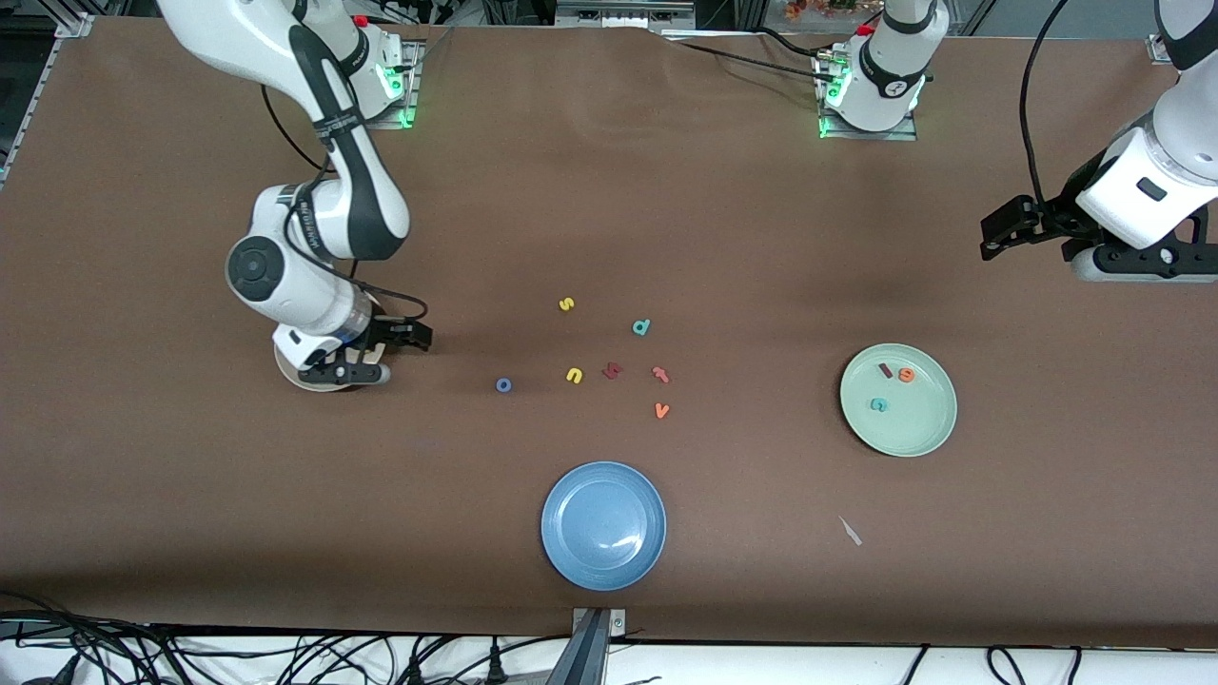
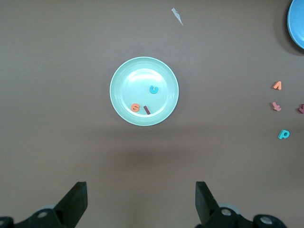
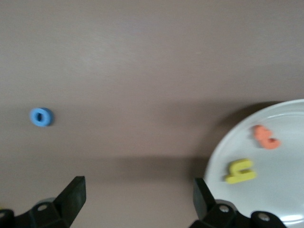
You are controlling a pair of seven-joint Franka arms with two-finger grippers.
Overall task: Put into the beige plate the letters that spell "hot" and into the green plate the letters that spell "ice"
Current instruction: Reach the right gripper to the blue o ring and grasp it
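both tools gape empty, right tool (image 1: 381,354) over beige plate (image 3: 285,190), left tool (image 1: 1032,238) waiting.

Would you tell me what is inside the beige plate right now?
The beige plate holds a yellow h and an orange t. The right gripper hides part of the plate.

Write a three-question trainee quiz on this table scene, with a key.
1. True or false: the green plate holds the red i, the orange e and the teal c.
2. Which "hot" letter lies outside the beige plate? A) yellow h B) blue o C) orange t
3. Fill in: the right gripper, over the beige plate, has its fingers ____.

Key: 1 true; 2 B; 3 open.
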